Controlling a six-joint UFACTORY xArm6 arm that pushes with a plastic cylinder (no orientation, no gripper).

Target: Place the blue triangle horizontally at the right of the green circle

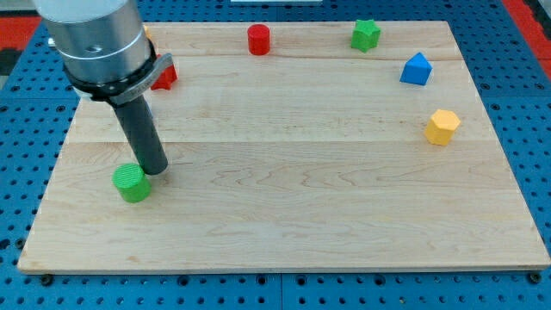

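The blue triangle (416, 69) sits near the board's right edge, toward the view's top. The green circle (131, 182) lies at the view's left, lower on the board. My tip (157, 171) stands just to the right of the green circle, touching or nearly touching its upper right side. The blue triangle is far from my tip, across the board to the right.
A red cylinder (258, 40) and a green star (365, 34) sit near the top edge. A yellow hexagon (442, 127) lies at the right below the blue triangle. A red block (165, 76) is partly hidden behind the arm at top left. The wooden board (284, 215) rests on a blue pegboard.
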